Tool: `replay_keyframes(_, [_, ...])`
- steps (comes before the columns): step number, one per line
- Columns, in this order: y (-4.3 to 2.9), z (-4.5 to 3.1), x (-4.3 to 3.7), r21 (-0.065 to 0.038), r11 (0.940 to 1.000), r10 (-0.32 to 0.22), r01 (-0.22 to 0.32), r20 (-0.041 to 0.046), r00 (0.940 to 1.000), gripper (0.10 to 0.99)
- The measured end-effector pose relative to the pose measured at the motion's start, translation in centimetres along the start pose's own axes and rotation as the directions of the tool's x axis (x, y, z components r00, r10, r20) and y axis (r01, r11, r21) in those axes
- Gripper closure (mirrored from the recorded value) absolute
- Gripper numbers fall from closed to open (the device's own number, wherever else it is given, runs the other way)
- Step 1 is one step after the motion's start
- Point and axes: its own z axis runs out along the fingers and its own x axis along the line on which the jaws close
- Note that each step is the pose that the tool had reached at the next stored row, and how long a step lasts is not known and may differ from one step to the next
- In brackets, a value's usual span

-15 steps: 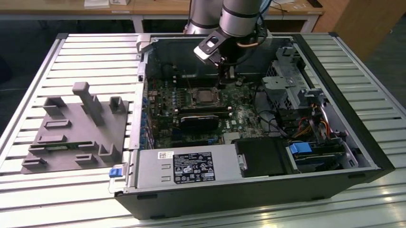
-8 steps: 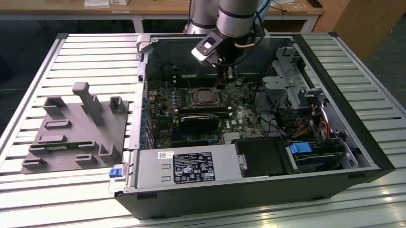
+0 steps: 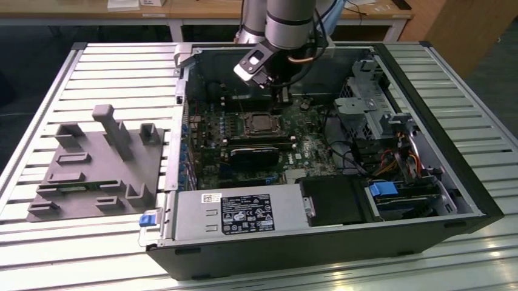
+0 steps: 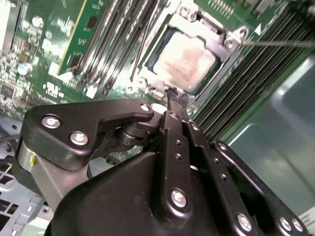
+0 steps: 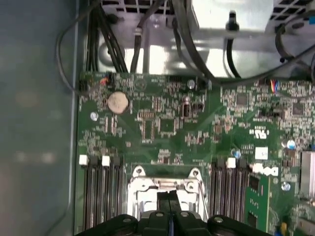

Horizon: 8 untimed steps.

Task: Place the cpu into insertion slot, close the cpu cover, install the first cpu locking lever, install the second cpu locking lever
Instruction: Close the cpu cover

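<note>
On the exterior view's left, a grey plate (image 3: 97, 163) with posts lies on the slatted metal table (image 3: 48, 85). Just to its right is the open computer case (image 3: 437, 145). A silver power box (image 3: 242, 213) sits at the near side of the case. Farther in is the green motherboard (image 3: 206, 139).

The cpu (image 3: 261, 123) sits in the insertion slot (image 3: 246, 121) in the middle of the motherboard. A black block (image 3: 252, 154) lies just on the near side of it. The gripper (image 3: 285, 97) hangs low over the far right edge of the slot.

In the second wrist view, the two fingers (image 4: 170, 130) are pressed together with nothing between them. Their tips are just beside the slot's edge, but I cannot tell if they touch it. The cpu cover (image 4: 216, 33) lies flat around the cpu (image 4: 188, 61), and the pale top of the chip shows through its window. A thin wire lever (image 4: 275, 43) sticks out sideways from one corner of the cover.

In the first wrist view, long black memory slots (image 5: 101, 196) run on both sides of the cover (image 5: 140, 189).

On the exterior view's right, a metal drive cage (image 3: 380, 115) stands inside the case, with loose wires (image 3: 396, 160) near it.
</note>
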Motion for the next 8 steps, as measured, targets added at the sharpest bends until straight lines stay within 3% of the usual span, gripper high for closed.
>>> replay_keyframes(8, [-1.81,0.37,-0.39,-0.003,1.0000,0.000,0.000,-0.0004,1.0000,0.984])
